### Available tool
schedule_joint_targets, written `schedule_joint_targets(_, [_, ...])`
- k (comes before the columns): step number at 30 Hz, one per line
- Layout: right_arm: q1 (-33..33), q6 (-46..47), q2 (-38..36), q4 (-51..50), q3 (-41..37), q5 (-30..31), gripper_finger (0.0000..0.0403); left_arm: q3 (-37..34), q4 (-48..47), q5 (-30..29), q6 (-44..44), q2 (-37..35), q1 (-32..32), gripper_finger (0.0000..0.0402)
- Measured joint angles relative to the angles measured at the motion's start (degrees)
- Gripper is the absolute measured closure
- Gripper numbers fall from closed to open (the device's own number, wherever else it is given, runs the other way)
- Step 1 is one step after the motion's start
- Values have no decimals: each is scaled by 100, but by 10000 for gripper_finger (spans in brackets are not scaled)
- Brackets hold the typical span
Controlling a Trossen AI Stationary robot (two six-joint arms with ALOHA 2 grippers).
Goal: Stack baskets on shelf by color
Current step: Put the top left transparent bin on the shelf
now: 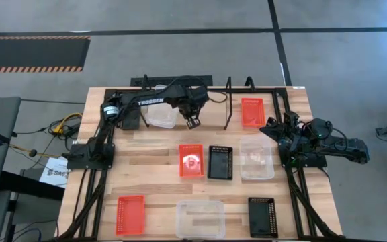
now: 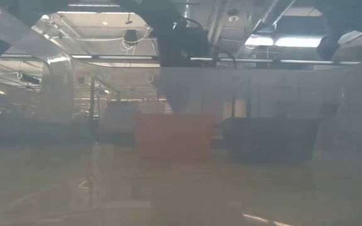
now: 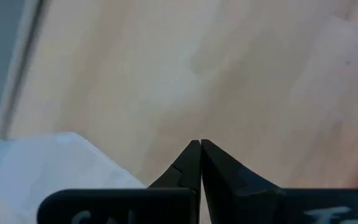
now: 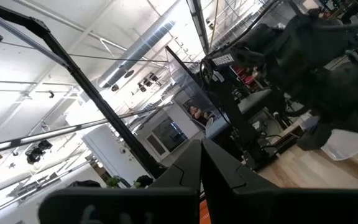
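Observation:
The shelf stands along the table's far edge. A clear basket rests on its left part and an orange basket on its right part. My left gripper hangs shut and empty over the wood just right of the clear basket, fingers pointing down. On the table lie an orange basket, a black basket and a clear basket in a middle row. An orange one, a clear one and a black one lie near the front. My right gripper waits shut at the right.
The shelf's black wire uprights rise beside my left gripper. My right arm is folded at the table's right edge, its gripper tipped up toward the ceiling. Cables and a paper sheet lie off the table's left side.

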Motion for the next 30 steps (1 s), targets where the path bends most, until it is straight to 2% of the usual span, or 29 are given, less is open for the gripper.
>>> schedule_joint_targets(3, [0,-2,-1,0,0,0,370,0,170,-386,19,-17,59,401])
schedule_joint_targets(10, [0,0,-1,0,0,0,370,7,207,-514,186,-31,293,402])
schedule_joint_targets(14, [0,0,-1,0,0,0,370,7,194,-927,208,-28,385,401])
schedule_joint_targets(19, [0,2,0,1,0,0,370,7,-4,-1084,254,-23,498,401])
schedule_joint_targets(24, [0,2,-1,0,0,0,370,7,-169,-1491,282,-22,579,401])
schedule_joint_targets(30, [0,2,0,0,0,0,370,7,-128,-1505,340,-20,639,401])
